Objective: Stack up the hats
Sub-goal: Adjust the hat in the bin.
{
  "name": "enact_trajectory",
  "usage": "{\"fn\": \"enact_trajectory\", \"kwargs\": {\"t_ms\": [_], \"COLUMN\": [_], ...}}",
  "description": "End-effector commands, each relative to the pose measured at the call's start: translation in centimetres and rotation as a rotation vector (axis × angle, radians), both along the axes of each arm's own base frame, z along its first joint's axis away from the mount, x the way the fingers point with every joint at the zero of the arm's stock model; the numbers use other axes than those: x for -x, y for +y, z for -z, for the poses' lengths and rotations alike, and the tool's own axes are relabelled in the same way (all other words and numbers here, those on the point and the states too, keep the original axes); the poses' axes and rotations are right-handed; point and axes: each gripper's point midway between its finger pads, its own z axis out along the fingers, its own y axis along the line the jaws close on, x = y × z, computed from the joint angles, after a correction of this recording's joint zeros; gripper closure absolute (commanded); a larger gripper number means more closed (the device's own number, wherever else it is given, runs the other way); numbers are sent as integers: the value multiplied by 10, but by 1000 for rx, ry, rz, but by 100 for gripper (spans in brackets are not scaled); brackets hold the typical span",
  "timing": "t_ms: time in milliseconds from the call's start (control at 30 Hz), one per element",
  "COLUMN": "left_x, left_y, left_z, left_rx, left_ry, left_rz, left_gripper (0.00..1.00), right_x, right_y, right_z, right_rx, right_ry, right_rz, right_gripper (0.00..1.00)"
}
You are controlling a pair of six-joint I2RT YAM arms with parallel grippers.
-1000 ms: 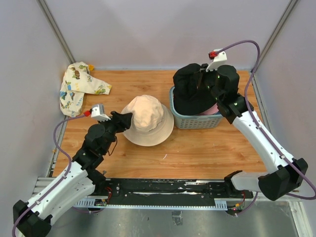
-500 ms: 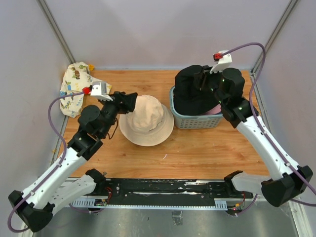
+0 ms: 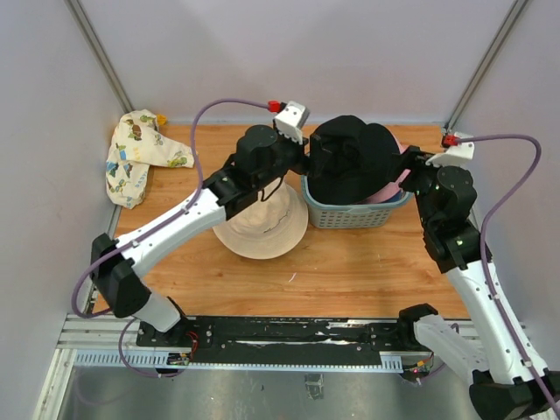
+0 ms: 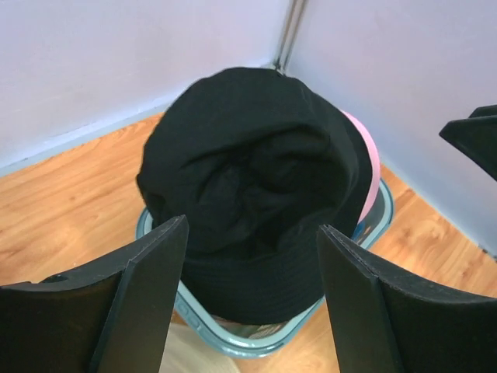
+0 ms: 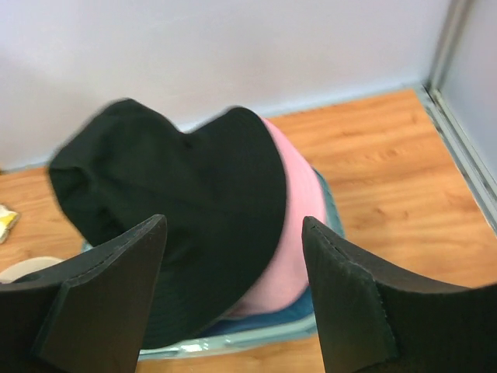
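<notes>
A black hat lies crown-up on the pile in the basket, with a pink hat showing under its right side. A cream hat sits on the table left of the basket, partly under my left arm. My left gripper is open at the black hat's left edge; in its wrist view the black hat lies just beyond the open gripper. My right gripper is open at the hat's right edge, with the black hat and pink hat beyond its spread fingers.
A patterned cloth hat lies crumpled at the back left corner. The basket's blue-grey rim stands against the back right of the wooden table. Grey walls close in on three sides.
My right gripper opened, let go of the black hat and drew back to the right. My left arm swung from the cream hat's left side over to the basket, jaws a little wider.
</notes>
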Motion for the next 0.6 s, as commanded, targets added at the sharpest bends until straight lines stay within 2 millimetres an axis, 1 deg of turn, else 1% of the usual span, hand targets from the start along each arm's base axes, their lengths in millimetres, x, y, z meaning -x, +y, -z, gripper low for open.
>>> {"fn": "enact_trajectory", "kwargs": {"t_ms": [0, 167, 400, 567], "left_x": [-13, -34, -62, -75], "left_y": [-23, -37, -39, -45], "left_z": [1, 11, 22, 28], "left_rx": [-96, -166, -236, -269], "left_ry": [-63, -93, -165, -225], "left_rz": [47, 38, -41, -54], "left_gripper": [27, 28, 26, 27], "right_x": [6, 5, -2, -7], "right_y": [-26, -35, -37, -40], "right_z": [30, 48, 69, 81], "right_rx": [-97, -156, -177, -188], "right_ry": [62, 93, 127, 149], "right_rz": [67, 65, 56, 62], "right_gripper": [28, 28, 28, 29]}}
